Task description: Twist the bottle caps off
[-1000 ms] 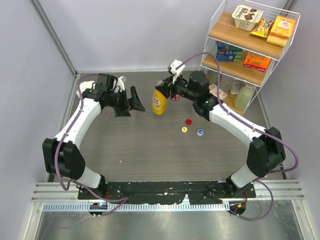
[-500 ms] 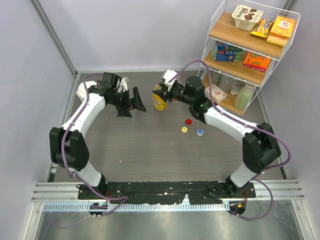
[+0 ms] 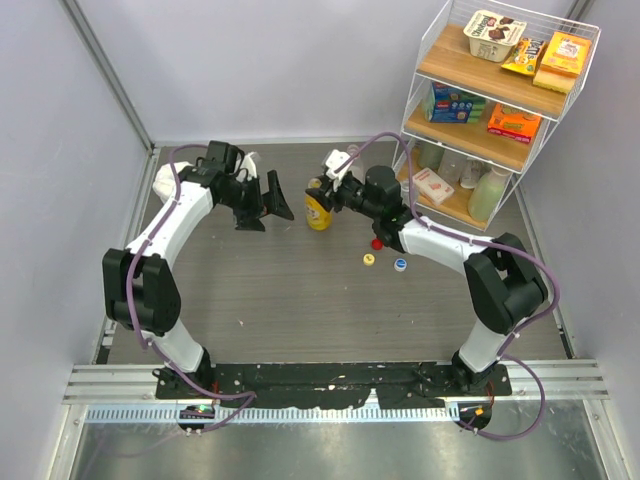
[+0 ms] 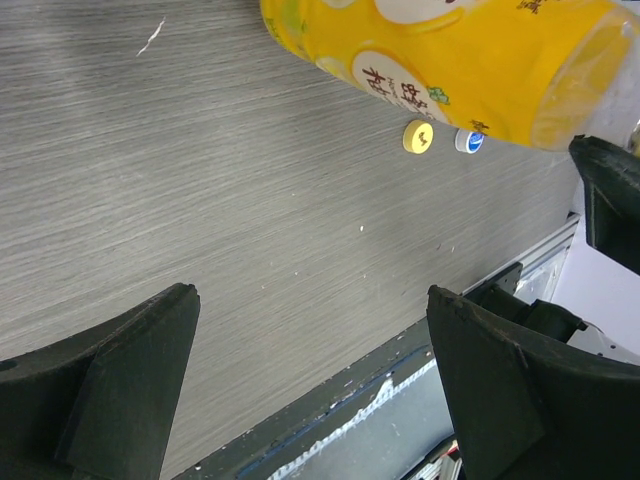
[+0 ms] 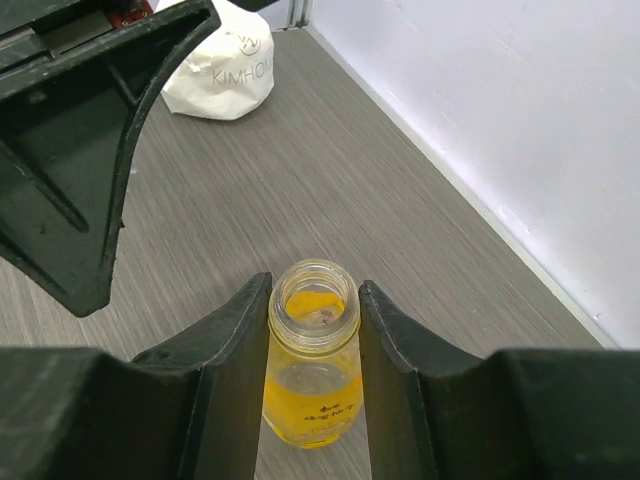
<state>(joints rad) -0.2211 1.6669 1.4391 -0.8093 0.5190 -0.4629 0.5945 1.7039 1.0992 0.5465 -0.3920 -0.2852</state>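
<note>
The yellow bottle stands upright and uncapped at the back middle of the table. My right gripper is shut on its open neck, one finger on each side. The bottle caps lie loose on the table to its right: red, yellow and pale blue-white. My left gripper hangs open just left of the bottle, holding nothing. Its wrist view shows the yellow bottle above the yellow cap and the blue-white cap.
A wire shelf rack with snack boxes stands at the back right, and several bottles sit on its lowest tier. A white tissue pack lies by the back wall behind my left gripper.
The right arm has moved down towards the table, with its gripper staying shut on the yellow bottle's neck. The left gripper has barely shifted. The caps have not moved.
</note>
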